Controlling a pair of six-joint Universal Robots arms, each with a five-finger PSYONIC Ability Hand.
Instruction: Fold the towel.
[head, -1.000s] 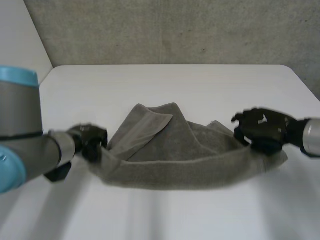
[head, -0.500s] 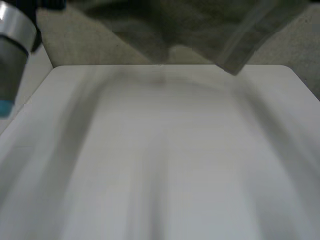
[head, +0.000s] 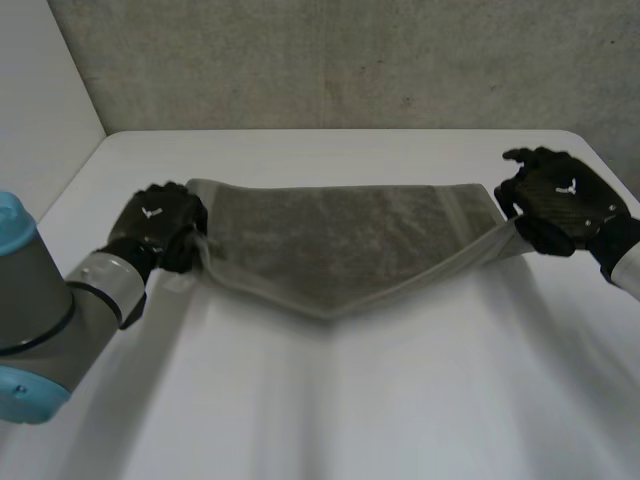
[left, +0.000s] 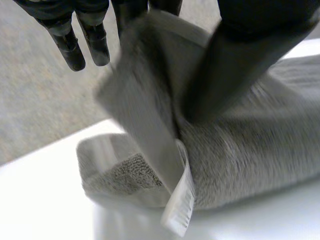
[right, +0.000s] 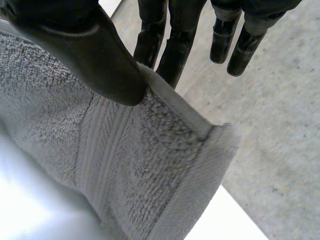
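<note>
Head view, near to far: the table (head: 320, 420) is bare along its near edge. Over the table's middle, the towel (head: 340, 240) is held spread between both hands. Its far edge is free and straight, and the slack edge between the hands sags to a low point toward the near edge. Whether that point touches the table cannot be told. The left hand (head: 160, 225) is seen near the table's left edge, at the towel's left end. The right hand (head: 558, 200) is seen near the right edge, at the towel's right end. A grey wall (head: 350, 60) is seen past the far edge.

Left wrist view: the towel's end is pinched between the thumb and some fingers, with the other fingers straight and free beside it. A label (left: 179, 207) hangs below the pinched part.

Right wrist view: a near corner of the towel is pinched between the thumb and the nearer fingers, with the remaining fingers straight and off the cloth.

Step judged: spread-out phase, with the towel opened full width and no fold made yet.

Next move, as judged: the towel is to be lowered flat onto the table's middle with both pinches held and the tension even, so the sag is laid out without wrinkles. Alternatively, one end could be carried across to the other for the first fold, with the corners matched before release.
</note>
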